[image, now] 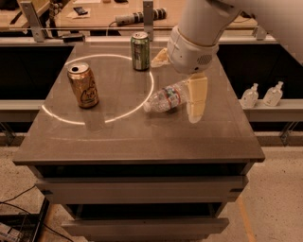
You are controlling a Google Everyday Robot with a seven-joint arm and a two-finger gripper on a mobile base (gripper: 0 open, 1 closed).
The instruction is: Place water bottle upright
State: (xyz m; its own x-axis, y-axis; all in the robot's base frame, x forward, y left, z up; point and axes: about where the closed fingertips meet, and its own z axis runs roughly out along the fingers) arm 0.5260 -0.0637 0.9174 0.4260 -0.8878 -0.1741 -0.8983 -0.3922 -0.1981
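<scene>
Lab or workshop, plainly. Behind the end effector [177, 90], hanging spread-open just above the table [142, 139]: a long cluttered workbench [94, 14].

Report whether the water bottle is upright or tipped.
Tipped: the water bottle lies on its side, the hand close beside its base.

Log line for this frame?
water bottle: on its side on table | gripper: open, at bottle's base end | green can, gold can: upright | task: pending
</scene>
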